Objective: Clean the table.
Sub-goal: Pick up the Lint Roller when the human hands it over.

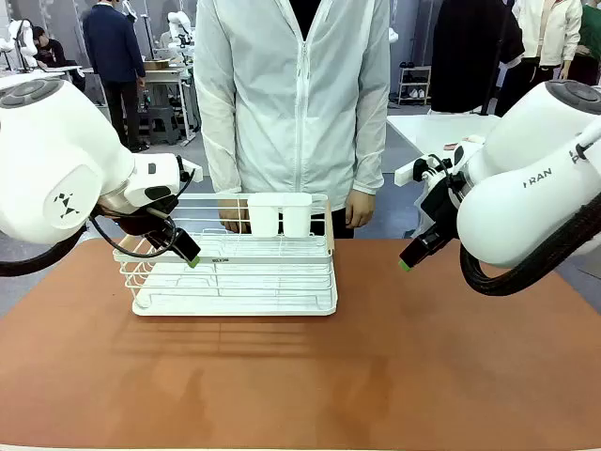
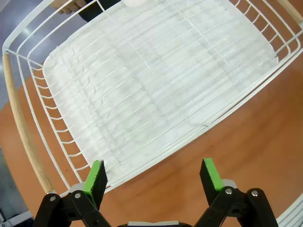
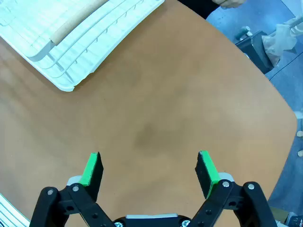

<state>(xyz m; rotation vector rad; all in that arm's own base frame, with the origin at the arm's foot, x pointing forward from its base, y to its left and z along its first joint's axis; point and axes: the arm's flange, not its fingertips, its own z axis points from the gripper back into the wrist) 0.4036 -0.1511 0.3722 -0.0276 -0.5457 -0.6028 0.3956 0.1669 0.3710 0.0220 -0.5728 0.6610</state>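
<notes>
holding the left gripper (image 2: 154, 172) wide open and empty, just above the near left rim of the white dish rack (image 2: 156, 80). hovering the right gripper (image 3: 149, 168) equally spread, gripping nothing, over the bare terracotta table (image 1: 394, 376), stretching beneath both arms and carrying the rack left of middle. risking a finger slipping between wires and snagging; risking tilting the rack, or shoving it toward the person's hands (image 1: 360, 209), by pinching one rim alone.
</notes>
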